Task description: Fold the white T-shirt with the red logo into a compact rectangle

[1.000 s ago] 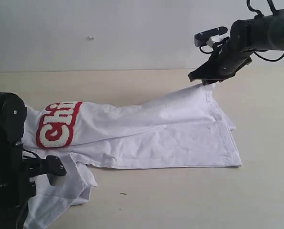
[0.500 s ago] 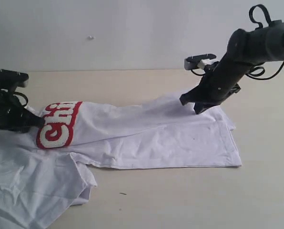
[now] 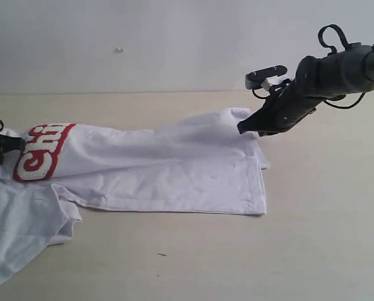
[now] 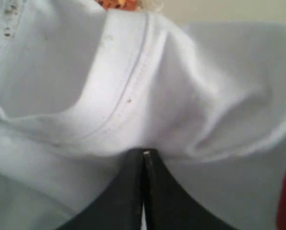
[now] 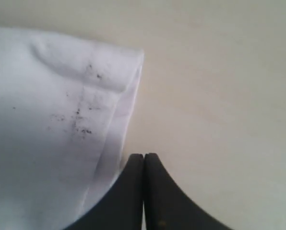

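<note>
A: White T-shirt lies from 8 to 2 o'clock on the table. Left gripper at 9, jaws shut and pressing on the cloth beside the red logo.
B: Right gripper at 2, jaws together at the hem, grip unclear. Next, open both grippers and leave the shirt lying on the table.

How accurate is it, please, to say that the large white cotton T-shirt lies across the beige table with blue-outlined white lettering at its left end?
Nearly: the fuzzy white lettering is outlined in red, not blue, as the exterior view shows. The large white cotton T-shirt does lie across the beige table with it at the left end.
</note>
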Robot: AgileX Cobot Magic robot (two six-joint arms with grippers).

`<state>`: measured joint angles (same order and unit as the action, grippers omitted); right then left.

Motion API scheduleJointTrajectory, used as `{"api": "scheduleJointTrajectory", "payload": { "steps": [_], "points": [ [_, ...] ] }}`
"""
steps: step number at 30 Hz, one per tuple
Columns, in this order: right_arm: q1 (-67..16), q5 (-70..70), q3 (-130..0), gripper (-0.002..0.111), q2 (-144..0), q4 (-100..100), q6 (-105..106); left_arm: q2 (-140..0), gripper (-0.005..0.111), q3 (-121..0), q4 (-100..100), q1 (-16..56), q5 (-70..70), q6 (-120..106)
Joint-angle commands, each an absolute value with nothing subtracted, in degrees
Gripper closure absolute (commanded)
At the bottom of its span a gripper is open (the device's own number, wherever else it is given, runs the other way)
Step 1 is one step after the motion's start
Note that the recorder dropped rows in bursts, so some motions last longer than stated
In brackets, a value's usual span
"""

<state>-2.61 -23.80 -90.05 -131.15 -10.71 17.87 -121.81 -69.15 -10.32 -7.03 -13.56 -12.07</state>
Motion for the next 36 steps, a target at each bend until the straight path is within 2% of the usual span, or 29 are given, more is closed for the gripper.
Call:
{"api": "scheduleJointTrajectory", "payload": {
  "steps": [1, 5, 7, 13, 19, 22, 25, 31, 36],
  "points": [
    [-2.6, -23.0, -92.4, 0.102, -131.7, -15.1, 18.0, -122.7, 0.107, -68.3, -10.1, -6.0, -19.1, -15.6],
    [-2.6, -25.9, -96.2, 0.069, -131.7, -20.5, 20.6, -119.8, 0.107, -68.3, -10.2, -3.1, -19.2, -18.8],
    [-2.6, -26.4, -97.4, 0.064, -131.8, -23.3, 22.8, -118.0, 0.107, -68.3, -10.3, -2.0, -18.5, -19.5],
    [-2.6, -26.3, -100.5, 0.078, -135.3, -25.5, 24.8, -114.0, 0.107, -68.3, -11.2, -0.8, -17.4, -19.5],
    [-2.7, -28.1, -104.8, 0.08, -140.5, -26.3, 24.8, -112.7, 0.107, -68.3, -11.2, -0.8, -16.8, -19.8],
    [-2.7, -27.0, -106.7, 0.091, -140.8, -26.6, 25.5, -112.6, 0.107, -68.7, -11.2, -0.8, -16.2, -20.5],
    [-2.7, -25.3, -109.2, 0.108, -140.7, -26.6, 28.0, -112.6, 0.107, -69.0, -11.2, -0.8, -14.8, -21.0],
    [-2.7, -16.5, -110.9, 0.108, -140.9, -27.2, 27.8, -112.6, 0.107, -69.0, -11.2, -0.8, -11.5, -22.6],
    [-2.7, -20.8, -113.8, 0.106, -140.8, -27.4, 27.8, -112.6, 0.107, -69.3, -11.2, -0.8, -10.1, -25.1]
  ]
}}
